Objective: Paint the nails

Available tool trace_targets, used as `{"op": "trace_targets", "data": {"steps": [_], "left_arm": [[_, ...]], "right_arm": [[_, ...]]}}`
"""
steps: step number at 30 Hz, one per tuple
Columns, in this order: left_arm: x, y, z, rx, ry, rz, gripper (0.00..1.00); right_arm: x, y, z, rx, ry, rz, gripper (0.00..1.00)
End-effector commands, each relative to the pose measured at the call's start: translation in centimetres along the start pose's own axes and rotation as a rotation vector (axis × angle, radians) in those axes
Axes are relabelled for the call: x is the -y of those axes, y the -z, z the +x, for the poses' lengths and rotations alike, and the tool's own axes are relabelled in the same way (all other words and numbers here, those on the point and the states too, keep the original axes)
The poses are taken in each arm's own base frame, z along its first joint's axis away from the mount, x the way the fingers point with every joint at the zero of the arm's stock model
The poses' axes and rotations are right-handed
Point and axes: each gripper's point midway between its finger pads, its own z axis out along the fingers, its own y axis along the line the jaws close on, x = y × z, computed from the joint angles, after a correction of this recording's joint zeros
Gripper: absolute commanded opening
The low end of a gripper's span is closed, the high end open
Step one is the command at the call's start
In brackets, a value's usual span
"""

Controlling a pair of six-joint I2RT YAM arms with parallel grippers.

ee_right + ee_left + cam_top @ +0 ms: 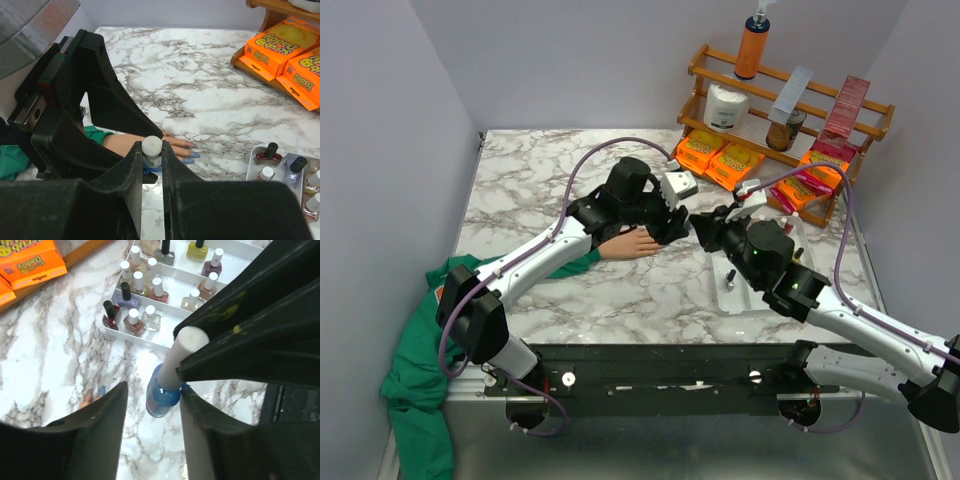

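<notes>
Left gripper [154, 389]: reaches in over the fake hand, its fingers on either side of the blue bottle. One finger meets the glass and a gap shows beside the other, so it is not really gripping.
Right gripper [152, 150]: pressed onto the white cap, one finger on each side, meeting the left gripper tip to tip near the middle of the table.
Blue bottle [161, 399]: tilted, its neck running up into the cap.
White cap [182, 352]: long and round-ended, clamped in the right gripper.
Fake hand [632, 243]: peach-coloured, lying flat on the table just under and beside the left gripper, fingers pointing towards the tray.
Nails [191, 155]: bluish at the fingertips, seen in the right wrist view just beyond the held bottle.
Green sleeve [420, 370]: trails from the wrist and spills over the table's left near edge.
Tray [735, 300]: white, on the right side, holding rows of small polish bottles [134, 322].
Table [540, 180]: white marble pattern.
Wooden rack [865, 108]: far right corner, orange boxes [720, 158] at its foot.
</notes>
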Motion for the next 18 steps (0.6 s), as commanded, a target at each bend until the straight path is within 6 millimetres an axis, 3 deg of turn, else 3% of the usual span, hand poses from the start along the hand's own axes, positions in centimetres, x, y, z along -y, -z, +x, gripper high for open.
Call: {"op": "trace_targets", "data": {"steps": [1,6,10,13,18], "left_arm": [[-0.8,1.0,-0.2,0.020,-0.038,-0.033,0.68],[-1.2,1.4,-0.5,0.028,-0.047,-0.044,0.77],[-1.4,1.9,-0.6,0.029,-0.057,-0.033,0.99],[-1.5,2.4,-0.4,0.015,-0.068,-0.034,0.99],[-3.7,4.2,0.9,-0.026,-0.075,-0.132,0.99]], "right_arm": [[1.3,0.3,-0.7,0.040,-0.016,0.045,0.01],[2.2,0.2,-0.5,0.037,0.012,0.068,0.01],[3.4,0.2,-0.2,0.033,0.045,0.104,0.01],[5.5,0.6,0.2,0.029,0.085,0.174,0.01],[11.2,2.8,0.9,0.016,0.108,0.327,0.01]]}}
